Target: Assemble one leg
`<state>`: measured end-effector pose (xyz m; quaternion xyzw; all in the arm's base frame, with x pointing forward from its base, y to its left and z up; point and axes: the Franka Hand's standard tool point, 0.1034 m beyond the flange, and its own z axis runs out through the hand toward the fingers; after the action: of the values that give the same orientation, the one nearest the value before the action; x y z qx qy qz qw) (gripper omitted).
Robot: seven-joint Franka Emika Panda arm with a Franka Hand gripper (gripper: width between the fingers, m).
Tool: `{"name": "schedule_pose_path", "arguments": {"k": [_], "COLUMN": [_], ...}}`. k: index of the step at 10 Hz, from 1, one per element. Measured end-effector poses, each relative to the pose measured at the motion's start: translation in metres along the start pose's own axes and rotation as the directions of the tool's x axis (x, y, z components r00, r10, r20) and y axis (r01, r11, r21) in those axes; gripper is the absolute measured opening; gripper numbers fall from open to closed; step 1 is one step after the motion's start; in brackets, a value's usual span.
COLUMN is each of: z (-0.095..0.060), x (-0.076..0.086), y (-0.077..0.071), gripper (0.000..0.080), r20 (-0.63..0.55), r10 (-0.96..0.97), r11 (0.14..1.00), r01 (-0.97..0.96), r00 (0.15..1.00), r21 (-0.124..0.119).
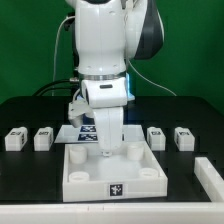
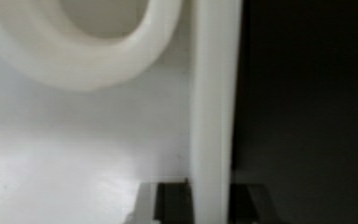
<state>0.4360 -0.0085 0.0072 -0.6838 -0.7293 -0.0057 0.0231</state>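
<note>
Four small white legs with square markers lie on the black table, two at the exterior view's left (image 1: 14, 139) (image 1: 43, 137) and two at its right (image 1: 156, 135) (image 1: 183, 136). None is held. The large white square tray piece (image 1: 112, 182) with round sockets lies in front. My gripper (image 1: 103, 150) points down at its far wall. In the wrist view the dark fingers (image 2: 172, 203) stand close on both sides of that thin white wall (image 2: 208, 110), my gripper (image 2: 208, 197) shut on it. A round socket (image 2: 87, 40) shows beside it.
The marker board (image 1: 84, 131) lies behind the tray piece, partly hidden by the arm. Another white part (image 1: 211, 176) sits at the exterior view's lower right. Cables run along the back of the table.
</note>
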Motion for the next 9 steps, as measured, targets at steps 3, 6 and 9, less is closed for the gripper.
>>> {"name": "schedule_pose_path", "arguments": {"k": [3,6,9], "z": [0.001,0.001,0.003], "x": [0.026,0.048,0.071], "y": [0.030,0.055,0.059], "gripper": [0.0055,0.0055,0.0055], "r20": [-0.018,-0.038,-0.045], "r10": [0.025,0.031,0.066], "r11": [0.999,0.998,0.997], "r01": [-0.025,-0.033,-0.068], "r00": [1.000,0.999,0.997], "r21": [-0.030,-0.049,-0.041]}}
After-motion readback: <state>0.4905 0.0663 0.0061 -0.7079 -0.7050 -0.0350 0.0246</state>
